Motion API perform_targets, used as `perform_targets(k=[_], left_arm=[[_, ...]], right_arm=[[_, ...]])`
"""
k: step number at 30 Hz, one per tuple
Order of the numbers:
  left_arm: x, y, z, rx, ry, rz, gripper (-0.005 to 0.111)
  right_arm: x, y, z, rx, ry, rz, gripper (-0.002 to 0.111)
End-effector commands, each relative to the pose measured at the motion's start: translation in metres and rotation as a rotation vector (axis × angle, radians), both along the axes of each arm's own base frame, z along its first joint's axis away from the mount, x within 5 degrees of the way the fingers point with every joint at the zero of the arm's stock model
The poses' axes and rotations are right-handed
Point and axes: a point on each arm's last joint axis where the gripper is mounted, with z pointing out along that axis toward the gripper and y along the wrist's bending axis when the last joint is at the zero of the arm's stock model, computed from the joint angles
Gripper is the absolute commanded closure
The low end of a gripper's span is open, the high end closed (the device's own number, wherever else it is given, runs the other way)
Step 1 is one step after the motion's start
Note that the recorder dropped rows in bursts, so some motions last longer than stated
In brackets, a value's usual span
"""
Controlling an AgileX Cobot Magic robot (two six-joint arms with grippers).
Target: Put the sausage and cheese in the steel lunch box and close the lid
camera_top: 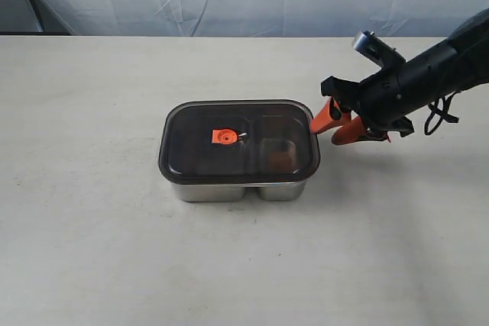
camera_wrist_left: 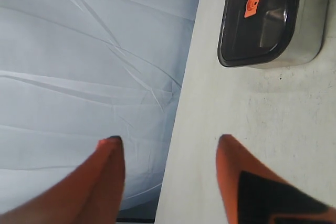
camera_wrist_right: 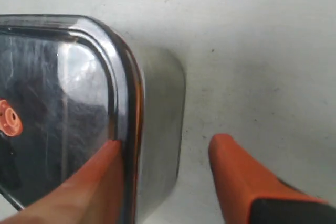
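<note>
In the middle of the table [camera_top: 92,250] you have the box [camera_top: 214,190], a shiny steel tray with rounded corners, its long side facing the exterior camera. The lid [camera_top: 191,143] sits on top and covers it to all four edges. It is dark, smoky and see-through, with a small orange tab [camera_top: 223,137] near its centre. Through it you can see the divider. The cheese [camera_top: 277,159] shows as a dull orange-brown lump in the smaller compartment, on the right in the exterior view. The larger compartment is too dark to tell what lies in it. Your right claw [camera_top: 327,131] is at the box's right end with its orange fingers spread apart and nothing between them but the box's edge. In the right wrist view, one finger [camera_wrist_right: 100,177] lies over the lid's rim and the other [camera_wrist_right: 231,171] is out over the bare table beside the steel wall. You cannot tell whether the first finger presses on the lid. Your left claw [camera_wrist_left: 169,140] is half open and holds nothing, well apart from the box at the table's edge by the pale cloth [camera_wrist_left: 79,51].
</note>
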Motion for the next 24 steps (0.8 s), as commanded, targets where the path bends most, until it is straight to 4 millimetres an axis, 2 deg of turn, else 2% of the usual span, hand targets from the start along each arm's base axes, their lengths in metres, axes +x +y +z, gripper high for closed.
perform_targets(k=[1,3,4,7,9,13,16,21,24], left_arm=[[0.006,-0.003,0.002,-0.027,-0.008,0.000,0.086],[0.012,-0.006,0.007,-0.080,-0.035,0.004,0.105],[0.016,-0.008,0.010,-0.111,-0.049,0.007,0.106],[0.034,-0.014,0.023,-0.266,-0.072,0.039,0.106],[0.050,-0.021,0.028,-0.318,-0.031,0.069,0.106],[0.086,-0.042,0.031,-0.260,0.095,0.062,0.106],[0.115,-0.068,0.029,-0.203,0.188,0.022,0.106],[0.161,-0.114,0.008,-0.122,0.289,-0.012,0.106],[0.182,-0.132,-0.008,-0.083,0.330,-0.008,0.106]], right_arm=[[-0.003,-0.003,0.023,-0.018,-0.073,0.017,0.082],[-0.006,-0.005,0.038,-0.028,-0.123,0.033,0.104],[-0.008,-0.006,0.044,-0.034,-0.145,0.039,0.108],[-0.011,-0.008,0.064,-0.035,-0.220,0.027,0.108],[-0.012,-0.007,0.071,-0.028,-0.242,0.023,0.108],[-0.015,0.007,0.069,-0.023,-0.247,0.050,0.108],[-0.019,0.021,0.065,-0.041,-0.259,0.091,0.108],[-0.027,0.046,0.058,-0.078,-0.305,0.159,0.108],[-0.031,0.056,0.056,-0.092,-0.324,0.188,0.108]])
